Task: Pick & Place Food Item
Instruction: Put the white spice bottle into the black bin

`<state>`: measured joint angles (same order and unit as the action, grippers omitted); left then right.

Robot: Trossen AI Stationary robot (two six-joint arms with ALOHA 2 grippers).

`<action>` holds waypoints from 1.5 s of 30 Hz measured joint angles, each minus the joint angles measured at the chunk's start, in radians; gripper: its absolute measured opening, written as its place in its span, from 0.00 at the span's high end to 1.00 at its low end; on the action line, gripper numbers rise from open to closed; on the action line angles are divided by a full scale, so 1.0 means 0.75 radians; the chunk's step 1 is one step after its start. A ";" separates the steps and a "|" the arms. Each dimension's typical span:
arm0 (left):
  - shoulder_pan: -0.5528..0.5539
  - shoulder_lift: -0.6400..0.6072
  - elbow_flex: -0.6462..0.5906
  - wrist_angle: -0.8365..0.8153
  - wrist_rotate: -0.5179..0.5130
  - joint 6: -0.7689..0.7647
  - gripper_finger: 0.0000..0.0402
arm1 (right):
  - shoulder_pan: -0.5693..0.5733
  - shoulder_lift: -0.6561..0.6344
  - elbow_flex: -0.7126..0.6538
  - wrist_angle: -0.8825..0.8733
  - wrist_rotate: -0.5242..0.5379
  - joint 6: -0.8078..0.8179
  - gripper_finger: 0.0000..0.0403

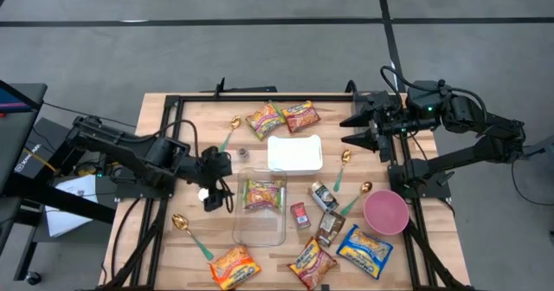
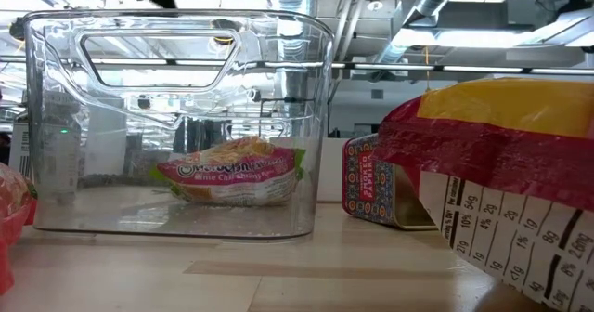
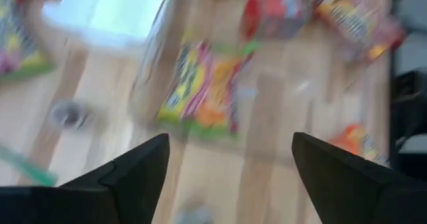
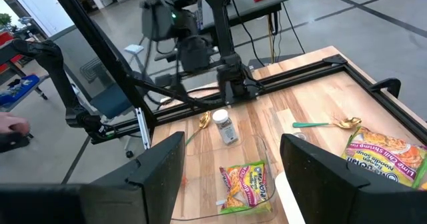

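Left end effector [image 1: 210, 196] wide open, empty, just beside bin [image 1: 259, 230] holding noodle packet [image 1: 262, 193]; right end effector [image 1: 365, 128] idle, parted.

A noodle packet [image 1: 262, 194] lies in the clear bin [image 1: 259, 229], beside the left hand [image 1: 216, 194].

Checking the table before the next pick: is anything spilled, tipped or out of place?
A red spice tin and a seasoning bottle lie tipped on their sides. One noodle packet lies flat inside the upright clear bin. The other packets, spoons and the pink bowl lie scattered on the table, none torn or spilled. The left gripper hovers beside the bin, fingers open.
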<state>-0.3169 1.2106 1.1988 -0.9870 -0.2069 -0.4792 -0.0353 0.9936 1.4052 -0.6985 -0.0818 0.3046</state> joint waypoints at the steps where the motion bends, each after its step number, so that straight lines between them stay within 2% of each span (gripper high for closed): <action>1: 0.002 0.000 0.000 -0.044 0.008 0.000 0.22 | 0.000 0.000 0.000 0.000 0.000 0.000 0.40; 10: -0.027 0.000 0.000 -0.380 0.111 -0.110 0.22 | -0.001 0.000 0.000 0.000 0.000 0.000 0.40; 18: -0.096 0.000 0.000 -0.435 0.111 -0.215 0.22 | -0.001 0.000 0.000 -0.005 0.000 -0.001 0.40; 23: -0.149 0.000 -0.007 -0.485 0.098 -0.454 0.21 | -0.001 0.000 0.000 -0.006 0.000 -0.001 0.40; 27: -0.234 0.000 -0.093 -0.486 0.099 -0.751 0.18 | 0.001 0.000 0.000 -0.010 0.000 -0.001 0.40; 29: -0.296 0.000 -0.156 -0.437 0.111 -0.856 0.16 | 0.001 0.000 0.000 -0.022 0.000 -0.001 0.40; 31: -0.366 0.000 -0.228 -0.323 0.116 -0.873 0.15 | 0.001 0.000 -0.001 -0.033 0.000 -0.002 0.40; 35: -0.514 0.000 -0.363 -0.134 0.030 -0.914 0.14 | 0.001 0.001 -0.001 -0.038 0.000 -0.002 0.40; 40: -0.646 0.000 -0.505 -0.116 -0.097 -1.170 0.14 | 0.000 0.001 -0.001 -0.038 0.000 -0.002 0.40; 45: -0.757 0.000 -0.613 -0.059 -0.271 -1.255 0.14 | 0.000 0.001 -0.001 -0.039 0.000 0.002 0.40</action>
<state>-0.8845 1.2106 0.7391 -1.0310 -0.4099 -1.4202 -0.0353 0.9939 1.4048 -0.7280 -0.0818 0.3060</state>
